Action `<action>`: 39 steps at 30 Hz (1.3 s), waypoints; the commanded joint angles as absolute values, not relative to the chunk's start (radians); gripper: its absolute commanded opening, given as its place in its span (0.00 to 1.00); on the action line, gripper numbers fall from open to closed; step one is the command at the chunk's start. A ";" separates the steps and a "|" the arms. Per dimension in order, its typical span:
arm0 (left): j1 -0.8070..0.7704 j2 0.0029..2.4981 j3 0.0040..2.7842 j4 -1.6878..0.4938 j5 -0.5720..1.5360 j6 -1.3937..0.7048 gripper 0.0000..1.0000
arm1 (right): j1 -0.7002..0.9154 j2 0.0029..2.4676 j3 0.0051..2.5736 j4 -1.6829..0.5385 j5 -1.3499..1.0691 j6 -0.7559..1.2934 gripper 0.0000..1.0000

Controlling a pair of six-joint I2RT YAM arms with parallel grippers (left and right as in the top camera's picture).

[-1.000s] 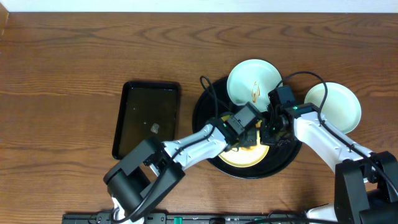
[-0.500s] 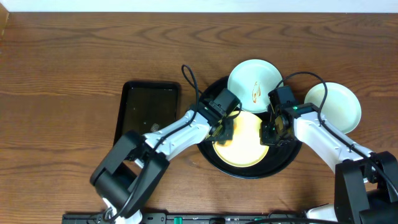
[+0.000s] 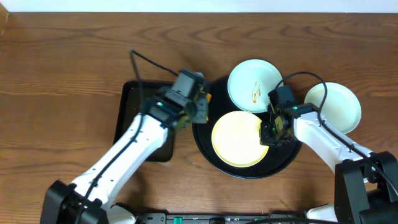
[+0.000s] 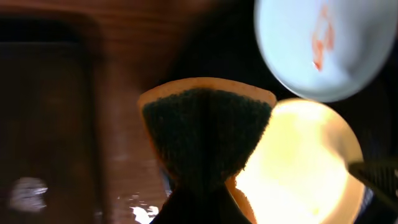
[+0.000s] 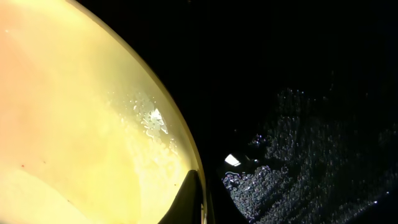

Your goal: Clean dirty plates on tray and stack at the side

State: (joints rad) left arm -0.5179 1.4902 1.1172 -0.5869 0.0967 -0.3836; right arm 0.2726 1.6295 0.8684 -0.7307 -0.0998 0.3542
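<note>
The pale yellow plate (image 3: 236,138) lies on the round black tray (image 3: 205,127); it also shows in the left wrist view (image 4: 305,168) and fills the right wrist view (image 5: 81,118). My right gripper (image 3: 268,132) is shut on the yellow plate's right rim (image 5: 193,180). A mint-white plate with orange smears (image 3: 252,84) leans on the tray's far rim and shows in the left wrist view (image 4: 323,43). Another mint-white plate (image 3: 339,106) lies on the table to the right. My left gripper (image 3: 198,106) is shut on a green and orange sponge (image 4: 205,137) above the tray's left rim.
A smaller rectangular black tray (image 3: 134,118) lies left of the round tray, partly under my left arm. The round tray's floor is wet with droplets (image 5: 298,143). Brown wooden table (image 3: 62,81) all around.
My left gripper has lifted the sponge off the yellow plate and moved left, from the plate's middle to the tray's left rim. The right gripper has stayed on the plate's rim.
</note>
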 commanded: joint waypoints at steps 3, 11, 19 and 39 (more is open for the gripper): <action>-0.387 1.495 1.114 -0.621 0.073 -0.360 0.07 | 0.269 1.635 0.869 -0.698 -0.138 0.343 0.01; -0.267 1.496 1.114 -0.682 0.073 -0.360 0.07 | 0.280 1.634 0.869 -0.573 -0.453 0.204 0.01; -0.258 1.496 1.114 -0.703 0.066 -0.360 0.07 | 0.280 1.595 0.878 -0.459 -0.407 0.171 0.01; -0.258 1.496 1.114 -0.710 -0.014 -0.360 0.08 | 0.358 1.160 0.891 -0.498 0.232 -0.076 0.01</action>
State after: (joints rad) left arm -0.2626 1.4940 1.1172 -0.7086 0.0105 -0.3683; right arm 0.3267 1.1870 0.8703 -0.4839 0.1089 -0.0299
